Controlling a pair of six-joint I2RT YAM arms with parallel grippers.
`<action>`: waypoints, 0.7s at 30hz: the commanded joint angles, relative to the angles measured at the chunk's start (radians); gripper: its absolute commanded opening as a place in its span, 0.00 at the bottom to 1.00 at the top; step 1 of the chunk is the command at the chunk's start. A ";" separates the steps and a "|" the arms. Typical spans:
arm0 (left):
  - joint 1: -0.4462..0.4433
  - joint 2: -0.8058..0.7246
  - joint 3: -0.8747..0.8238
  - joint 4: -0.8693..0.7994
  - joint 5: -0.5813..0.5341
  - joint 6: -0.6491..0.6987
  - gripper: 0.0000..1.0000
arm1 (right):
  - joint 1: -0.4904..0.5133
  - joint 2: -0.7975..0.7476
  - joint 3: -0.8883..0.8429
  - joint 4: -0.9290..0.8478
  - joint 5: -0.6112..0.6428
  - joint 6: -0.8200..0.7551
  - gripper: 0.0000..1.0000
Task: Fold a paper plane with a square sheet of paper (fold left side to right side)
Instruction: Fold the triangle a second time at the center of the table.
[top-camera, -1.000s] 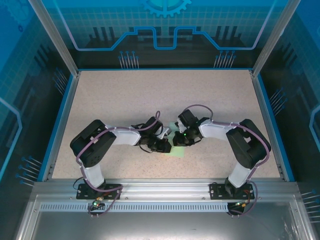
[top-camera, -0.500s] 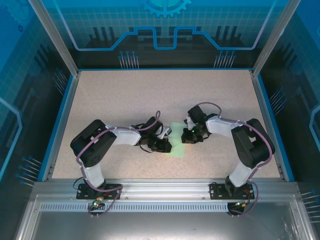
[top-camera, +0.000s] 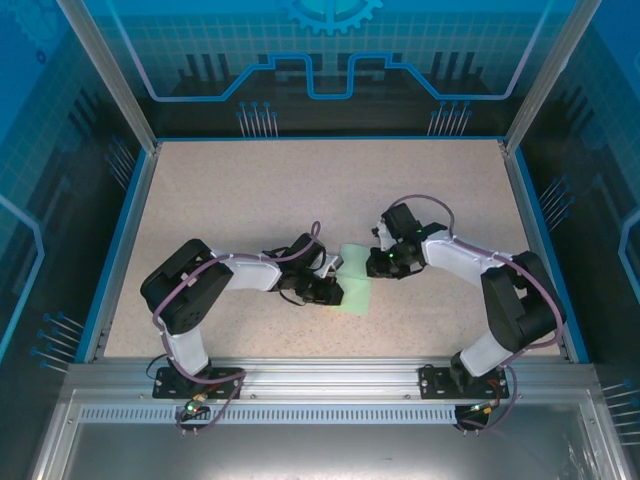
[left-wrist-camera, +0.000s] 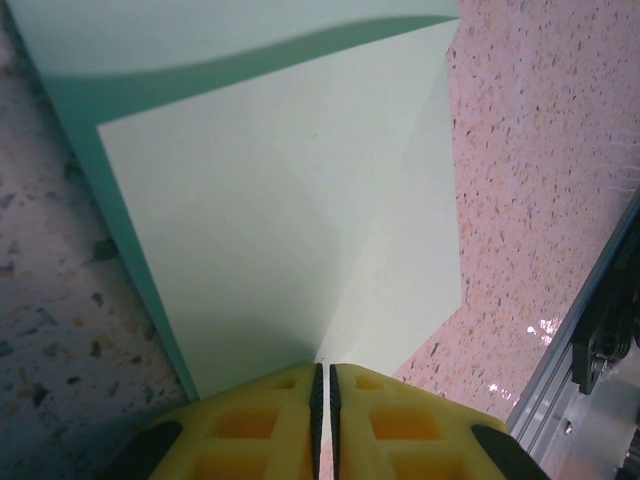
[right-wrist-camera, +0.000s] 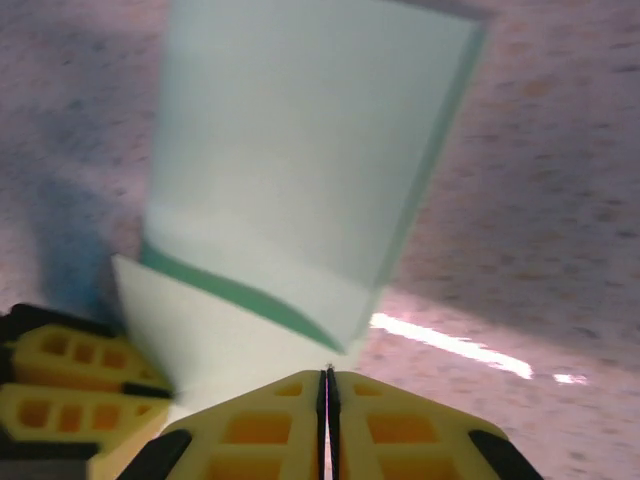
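Partway in, early I'd say. The square sheet of paper (left-wrist-camera: 270, 230) lies on the desk (top-camera: 250, 190) right at the tips of the left hand (left-wrist-camera: 321, 378). It is already doubled into layers, with a slanting crease running into those tips. Left hand: fingers pressed together, apparently nipping the sheet at that crease (thin paper, hard to be sure). Right hand (right-wrist-camera: 327, 380): across the sheet from the left hand, fingers pressed together too, nothing clearly between them. One layer stands up just ahead of it. No slim dart, no centre ridge. Left to do, my guess: flatten that raised layer, then nose and wing folds.
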 joint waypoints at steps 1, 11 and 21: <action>0.005 0.024 -0.039 -0.064 -0.022 0.000 0.14 | 0.040 0.062 0.028 0.024 -0.065 0.029 0.12; 0.004 -0.007 -0.007 -0.090 -0.020 0.005 0.14 | 0.046 0.190 0.078 -0.062 0.002 -0.001 0.12; -0.022 0.006 0.117 -0.131 0.027 -0.001 0.15 | 0.049 0.201 0.070 -0.084 0.038 -0.010 0.12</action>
